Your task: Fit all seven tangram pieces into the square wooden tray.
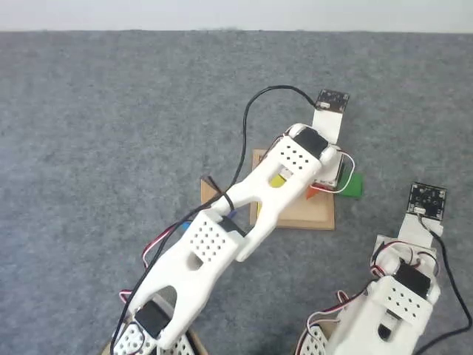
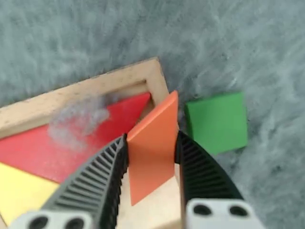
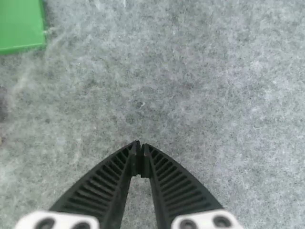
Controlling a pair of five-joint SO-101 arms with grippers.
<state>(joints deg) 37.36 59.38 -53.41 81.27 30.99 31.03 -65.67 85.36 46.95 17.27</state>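
Note:
My left gripper (image 2: 151, 145) is shut on an orange piece (image 2: 152, 148) held on edge over a corner of the square wooden tray (image 2: 95, 86). A red piece (image 2: 66, 143) and a yellow piece (image 2: 19, 191) lie flat in the tray. A green square piece (image 2: 217, 121) rests on the carpet just outside that corner. From above, the left arm (image 1: 244, 214) stretches over the tray (image 1: 310, 216), with the green piece (image 1: 352, 185) at the tray's right. My right gripper (image 3: 141, 160) is shut on nothing, above bare carpet, with the green piece (image 3: 21, 24) farther off.
Grey carpet (image 1: 111, 111) covers the table all around. A tan piece (image 1: 209, 183) pokes out left of the tray beside the left arm, with a bit of blue (image 1: 186, 224) under it. The right arm (image 1: 399, 296) sits at the lower right.

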